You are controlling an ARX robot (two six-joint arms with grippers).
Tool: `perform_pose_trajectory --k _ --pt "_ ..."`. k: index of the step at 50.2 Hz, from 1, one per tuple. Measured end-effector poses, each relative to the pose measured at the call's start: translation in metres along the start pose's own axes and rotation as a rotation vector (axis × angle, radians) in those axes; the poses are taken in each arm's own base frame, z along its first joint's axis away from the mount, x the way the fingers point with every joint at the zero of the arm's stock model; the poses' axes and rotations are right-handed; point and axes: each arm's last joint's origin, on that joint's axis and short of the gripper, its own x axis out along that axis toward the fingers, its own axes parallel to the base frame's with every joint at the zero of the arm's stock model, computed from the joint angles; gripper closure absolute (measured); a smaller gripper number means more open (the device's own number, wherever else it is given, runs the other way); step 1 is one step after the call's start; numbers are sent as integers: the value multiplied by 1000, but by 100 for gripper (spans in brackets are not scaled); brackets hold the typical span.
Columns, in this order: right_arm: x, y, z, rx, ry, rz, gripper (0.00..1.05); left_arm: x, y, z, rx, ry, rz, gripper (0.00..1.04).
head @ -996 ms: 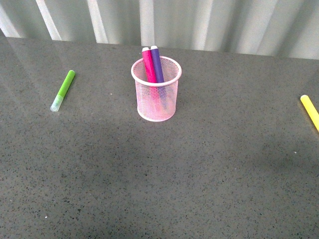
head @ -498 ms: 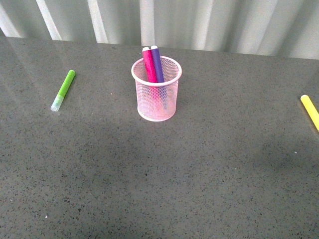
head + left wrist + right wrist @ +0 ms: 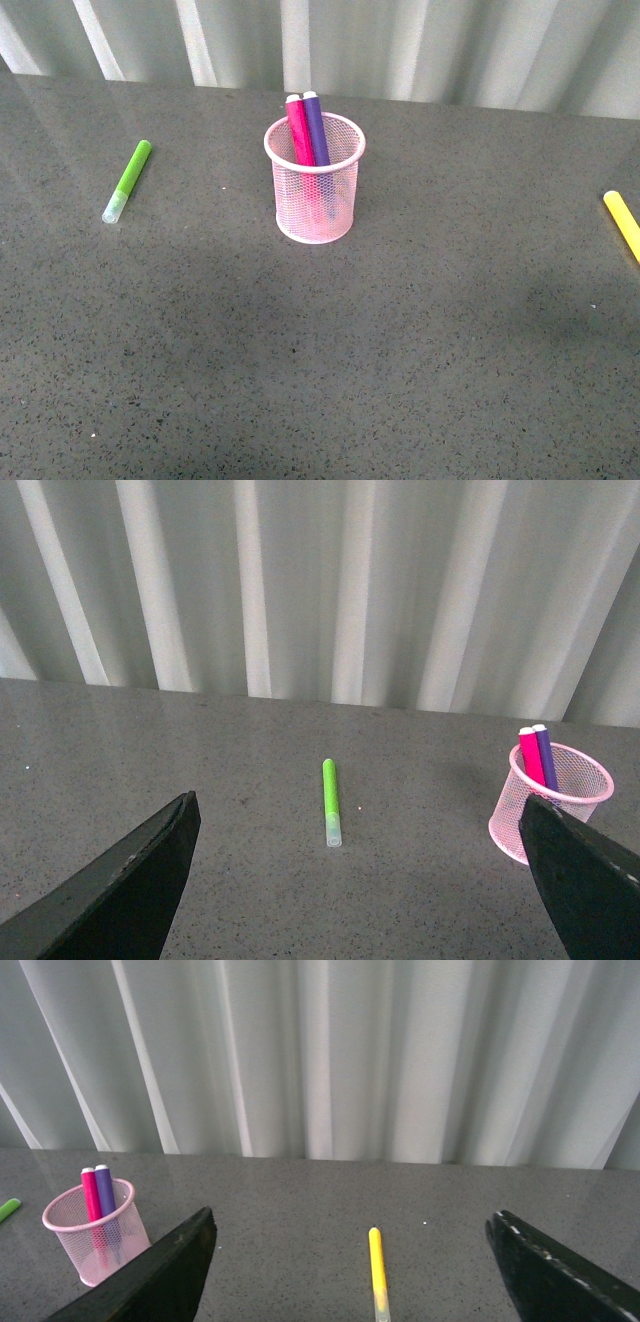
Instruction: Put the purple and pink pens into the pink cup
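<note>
You are seeing the task finished: 2 pens (image 3: pixel 309 130) are standing in the pink cup (image 3: pixel 314 205), away from your left gripper (image 3: pixel 355 880) and right gripper (image 3: pixel 351 1277), both gaping wide and empty.

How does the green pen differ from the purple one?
The green pen lies flat on the table, left of the cup; the purple pen stands leaning inside the cup. Green lies alone; purple rests beside the pink pen. Both look like similar thick markers.

Pale pleated curtain (image 3: pixel 400 50) behind speckled grey tabletop (image 3: pixel 320 350)
</note>
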Motion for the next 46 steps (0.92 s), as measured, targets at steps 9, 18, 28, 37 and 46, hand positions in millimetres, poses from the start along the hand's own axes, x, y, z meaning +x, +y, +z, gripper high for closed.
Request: perform_pose_trajectory --k 9,18,28,37,46 --pt "0 0 0 0 0 0 7 0 0 0 0 0 0 7" --pt "0 0 0 0 0 0 7 0 0 0 0 0 0 7" --pt "0 0 0 0 0 0 7 0 0 0 0 0 0 7" --pt "0 0 0 0 0 0 7 0 0 0 0 0 0 7" --pt "0 0 0 0 0 0 7 0 0 0 0 0 0 7"
